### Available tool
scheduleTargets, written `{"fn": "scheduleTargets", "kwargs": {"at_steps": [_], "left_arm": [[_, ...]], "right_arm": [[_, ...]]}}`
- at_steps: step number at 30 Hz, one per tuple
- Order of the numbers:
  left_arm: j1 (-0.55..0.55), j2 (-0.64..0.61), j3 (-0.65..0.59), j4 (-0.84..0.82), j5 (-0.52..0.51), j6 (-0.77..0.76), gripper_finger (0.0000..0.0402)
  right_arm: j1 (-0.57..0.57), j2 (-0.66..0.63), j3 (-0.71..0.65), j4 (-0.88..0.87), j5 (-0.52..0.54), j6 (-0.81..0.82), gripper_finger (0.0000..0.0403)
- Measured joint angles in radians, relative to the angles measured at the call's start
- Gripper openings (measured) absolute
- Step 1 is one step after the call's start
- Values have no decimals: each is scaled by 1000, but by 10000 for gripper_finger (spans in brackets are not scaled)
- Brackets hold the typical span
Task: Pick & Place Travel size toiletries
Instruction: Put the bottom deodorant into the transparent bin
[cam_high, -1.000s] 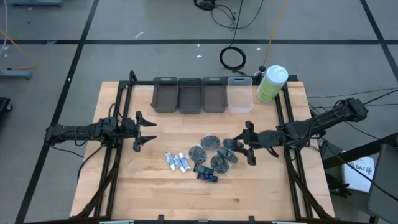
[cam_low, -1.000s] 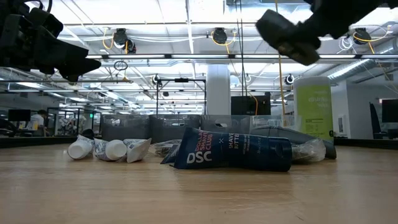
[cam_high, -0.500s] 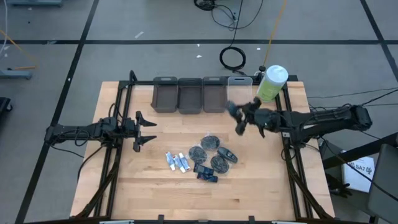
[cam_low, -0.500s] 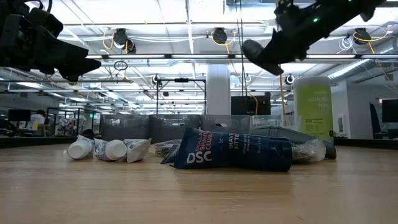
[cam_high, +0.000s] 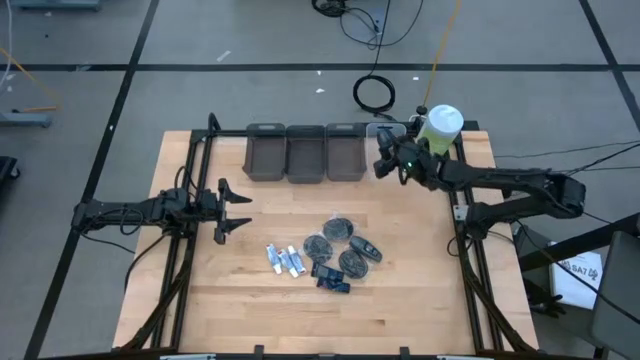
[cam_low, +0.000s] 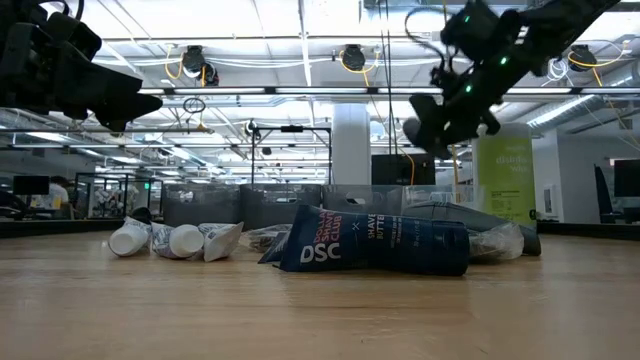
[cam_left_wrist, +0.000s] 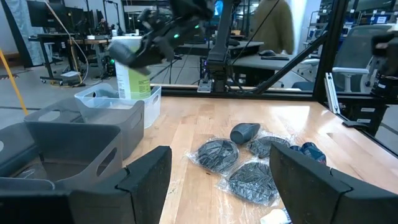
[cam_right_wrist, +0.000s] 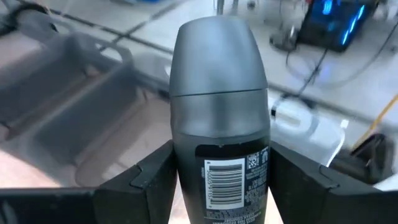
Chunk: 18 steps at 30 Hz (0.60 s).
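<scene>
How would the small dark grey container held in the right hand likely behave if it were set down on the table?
The dark grey container looks stiff and smooth, so it may slip in the right hand. Its domed cap and rounded body suggest that it would roll if laid flat. It is small, so it is probably light.

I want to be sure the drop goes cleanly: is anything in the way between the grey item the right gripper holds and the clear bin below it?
Nothing visible is. The right gripper holds the grey oval deodorant above the clear bin at the right end of the bin row. The green bottle stands beside that bin, not over it. The left gripper waits far off.
</scene>
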Motion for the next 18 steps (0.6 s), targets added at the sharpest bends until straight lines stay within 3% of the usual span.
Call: {"fn": "scheduleTargets", "kwargs": {"at_steps": [4, 18], "left_arm": [[0, 0, 0, 0, 0, 0, 267], [0, 0, 0, 0, 0, 0, 267]], "right_arm": [[-74, 65, 0, 35, -90, 20, 208], [-145, 157, 0, 49, -87, -22, 209]]}}
